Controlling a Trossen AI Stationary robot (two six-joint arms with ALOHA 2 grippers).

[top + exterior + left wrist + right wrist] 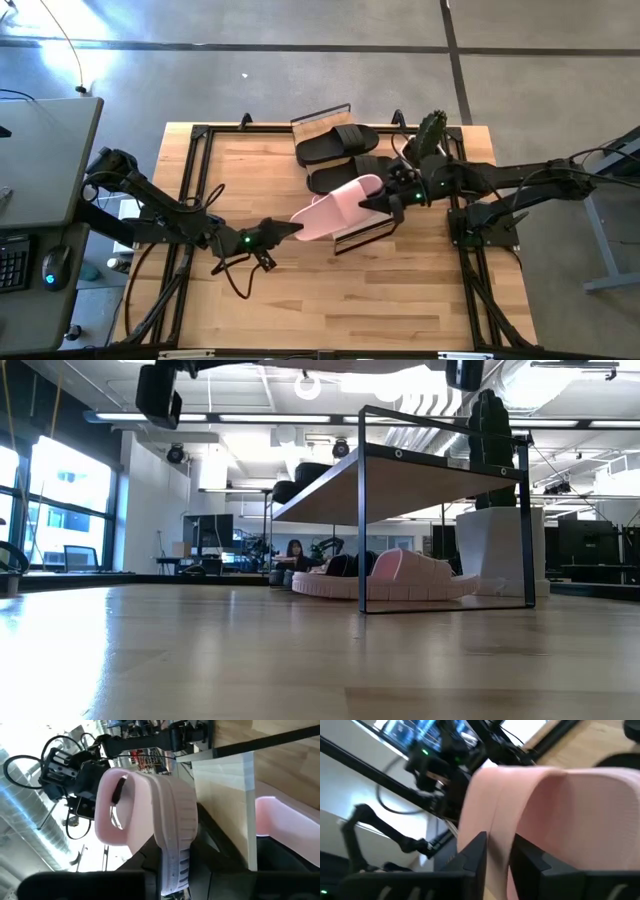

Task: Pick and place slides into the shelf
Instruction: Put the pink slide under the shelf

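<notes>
A pale pink slide (335, 208) hangs in the air between both grippers, above the near part of the shelf (365, 235). My left gripper (297, 229) is shut on its left end, and my right gripper (385, 205) is opening at its strap end. Two black slides (338, 145) (345, 176) lie on the shelf's slanted boards. In the low view a second pink slide (415, 578) rests on its sole under the shelf board (400, 480). It also shows in the left wrist view as a pink slide (280, 825) beside the board (230, 795). My left gripper (172, 880) pinches the sole's end (172, 862) between its two fingers, coming level from the table's left, along the slide. The slide is lifted clear and lies roughly flat, sole down, in the hold. My right gripper (497, 865) is letting go of the strap's edge (497, 842), with one finger (117, 795) inside the strap opening and one outside. It comes from the table's right.
A white pot (500, 550) with a cactus (432, 135) stands at the shelf's far right corner, close to my right arm. The shelf's black frame (362, 510) rises over the table's middle. Bare wood (330, 300) lies toward the near edge. A person (295, 550) sits far behind.
</notes>
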